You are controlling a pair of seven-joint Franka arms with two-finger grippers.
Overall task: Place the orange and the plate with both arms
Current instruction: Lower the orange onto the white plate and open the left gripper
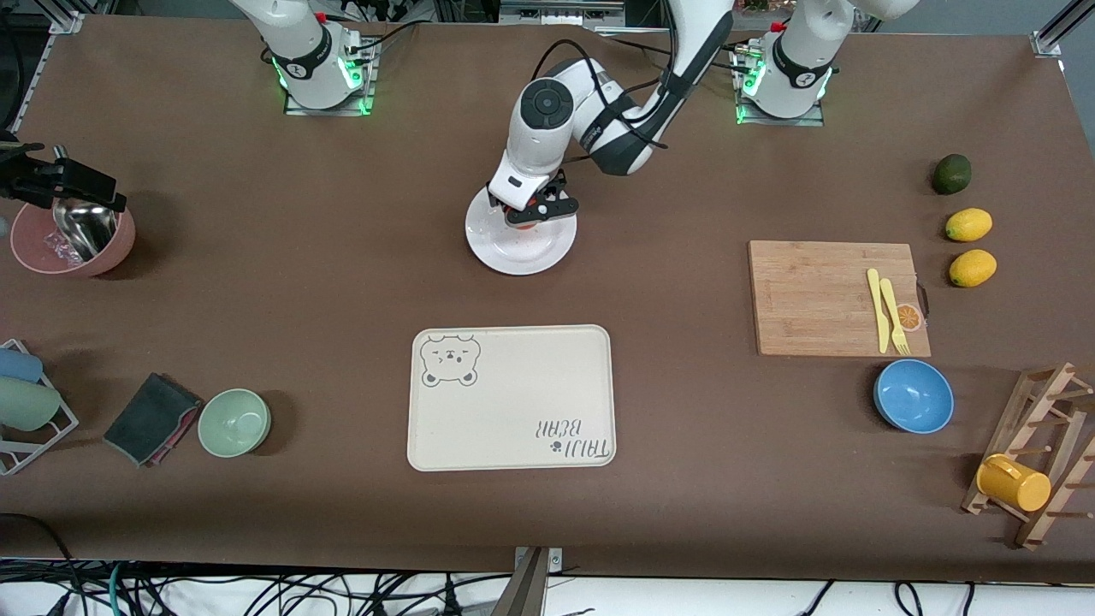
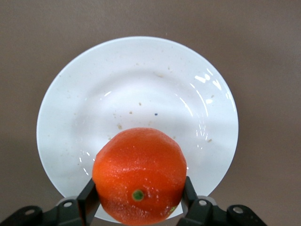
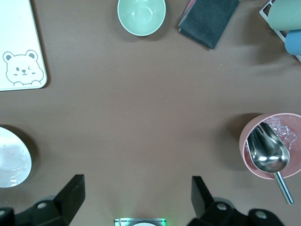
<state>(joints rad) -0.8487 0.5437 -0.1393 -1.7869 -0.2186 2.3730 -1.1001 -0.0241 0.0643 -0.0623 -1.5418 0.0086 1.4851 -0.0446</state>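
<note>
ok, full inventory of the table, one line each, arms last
orange: 1, red-orange, in left gripper over plate
plate: 1, white, mid-table
tray: 1, beige, nearer the camera than plate
cutting board: 1, wood, holds yellow knife and fork
lemons: 2, yellow, left arm's end
avocado: 1, dark green
blue bowl: 1
green bowl: 1
pink bowl: 1, holds metal scoop
cloth: 1, dark
yellow mug: 1, on wooden rack
left gripper: shut on orange
right gripper: open, waiting
</note>
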